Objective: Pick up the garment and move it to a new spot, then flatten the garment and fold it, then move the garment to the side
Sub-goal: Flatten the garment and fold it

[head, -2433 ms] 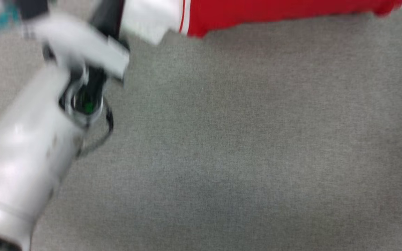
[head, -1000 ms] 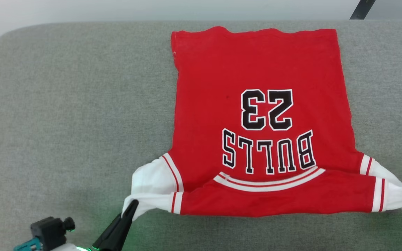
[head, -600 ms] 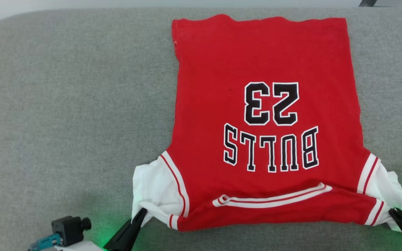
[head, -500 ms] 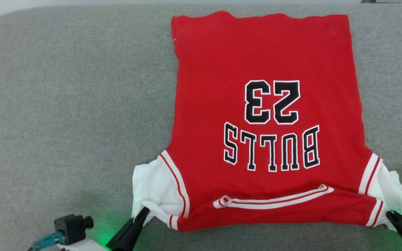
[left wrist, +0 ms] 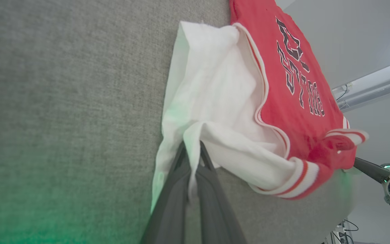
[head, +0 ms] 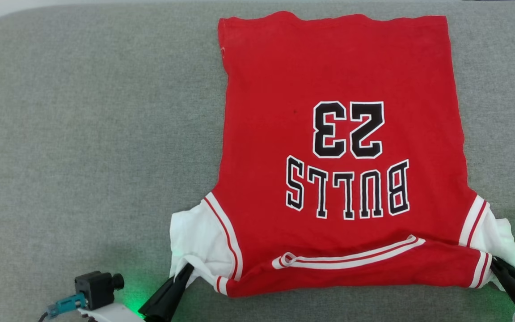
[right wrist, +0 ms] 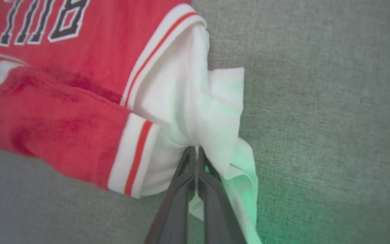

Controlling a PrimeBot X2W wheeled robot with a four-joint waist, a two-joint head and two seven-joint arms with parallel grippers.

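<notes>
The soft, light garment [head: 338,134] is lying print-up on the grey cushion [head: 83,134], its white sleeves bunching where the closed left gripper [head: 186,271] and right gripper [head: 496,263] are pinching them, seemingly through several layers.

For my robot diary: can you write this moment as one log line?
garment: print-up on grey surface | left gripper: shut on garment | right gripper: shut on garment

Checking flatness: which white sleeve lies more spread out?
The left sleeve, pinched by the left gripper; the right sleeve, in the right gripper, is bunched narrower.
</notes>
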